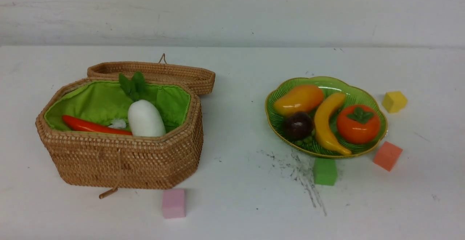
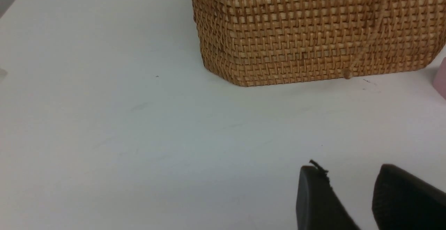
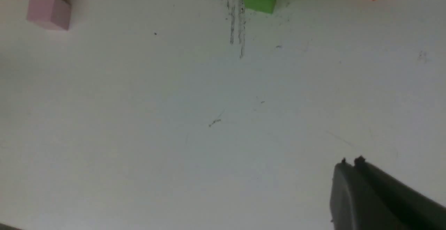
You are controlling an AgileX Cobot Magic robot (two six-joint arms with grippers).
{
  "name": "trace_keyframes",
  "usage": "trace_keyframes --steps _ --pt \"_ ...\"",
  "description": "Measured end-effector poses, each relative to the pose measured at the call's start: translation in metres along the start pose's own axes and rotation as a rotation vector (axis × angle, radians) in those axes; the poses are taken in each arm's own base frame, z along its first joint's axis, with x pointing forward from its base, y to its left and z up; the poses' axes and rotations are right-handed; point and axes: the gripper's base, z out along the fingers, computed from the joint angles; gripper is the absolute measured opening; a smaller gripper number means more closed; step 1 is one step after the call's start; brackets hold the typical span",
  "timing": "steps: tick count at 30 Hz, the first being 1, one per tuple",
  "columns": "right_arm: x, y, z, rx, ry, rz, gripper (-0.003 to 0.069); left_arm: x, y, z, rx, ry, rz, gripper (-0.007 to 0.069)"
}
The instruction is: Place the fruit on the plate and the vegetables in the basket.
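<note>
- The desk is white and scuffed, with a dark smear just in front of the plate; it carries everything here.
- The basket sits on the robot's left, its lid thrown back behind it so the green-lined inside is open from above, which suits dropping vegetables in.
- The plate sits well apart on the right, shallow and wide, so round fruit can rest without rolling off.
- In the basket, the white radish leans with its leafy top toward the rear wall, and the red pepper lies along the lining beside it. No eggplant shows; whether one lies hidden lower down I cannot tell.
- On the plate lie the mango, the banana, the persimmon and the mangosteen, packed close and touching.
- Sorting looks done, or nearly so.
- Four foam cubes, pink, green, orange and yellow, lie loose on the desk, outside both containers.
- The left gripper is low over bare desk near the basket's front wall, its jaws apart and empty.
- The right gripper is over bare desk, short of the green cube, its jaws pressed together on nothing.
- Neither arm appears in the front view, so both seem pulled back.
</note>
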Motion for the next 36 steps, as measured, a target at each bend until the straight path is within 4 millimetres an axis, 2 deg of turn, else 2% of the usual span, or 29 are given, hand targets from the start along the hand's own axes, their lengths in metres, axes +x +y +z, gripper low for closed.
trace_keyframes --steps 7,10,14,15,18,19,20,21,22,23,25,27,28,36 --pt "0.009 0.002 -0.015 0.001 -0.054 -0.022 -0.0006 0.0 0.0 0.0 0.0 0.0 0.0 0.0239" --pt "0.013 -0.004 -0.018 0.059 -0.092 -0.141 -0.0006 0.0 0.0 0.0 0.0 0.0 0.0 0.0239" --pt "0.025 -0.012 -0.017 0.111 -0.262 -0.148 -0.0004 0.0 0.0 0.0 0.0 0.0 0.0 0.0239" --pt "0.036 -0.015 -0.015 0.128 -0.389 -0.13 -0.0003 0.0 0.0 0.0 0.0 0.0 0.0 0.0239" --pt "0.064 -0.022 0.001 0.164 -0.537 -0.091 -0.0002 0.0 0.0 0.0 0.0 0.0 0.0 0.0239" --pt "0.076 -0.026 0.011 0.185 -0.58 -0.08 -0.0001 0.0 0.0 0.0 0.0 0.0 0.0 0.0239" --pt "0.095 -0.032 0.029 0.208 -0.609 -0.065 -0.0001 0.0 0.0 0.0 0.0 0.0 0.0 0.0239" --pt "0.099 -0.033 0.03 0.214 -0.626 -0.064 0.0 0.0 0.0 0.0 0.0 0.0 0.0 0.0239" --pt "0.12 -0.039 0.049 0.24 -0.673 -0.05 0.0001 0.0 0.0 0.0 0.0 0.0 0.0 0.0239" --pt "0.122 -0.04 0.053 0.24 -0.668 -0.047 0.0001 0.0 0.0 0.0 0.0 0.0 0.0 0.0239" --pt "0.166 -0.051 0.097 0.271 -0.733 -0.019 0.0003 0.0 0.0 0.0 0.0 0.0 0.0 0.0239" --pt "0.177 -0.053 0.109 0.275 -0.736 -0.012 0.0004 0.0 0.0 0.0 0.0 0.0 0.0 0.0239" --pt "0.187 -0.055 0.119 0.269 -0.672 -0.004 0.0003 0.0 0.0 0.0 0.0 0.001 0.0 0.0239" --pt "0.188 -0.054 0.119 0.26 -0.673 0.009 0.001 0.0 0.0 0.0 -0.001 0.003 0.0 0.0239"
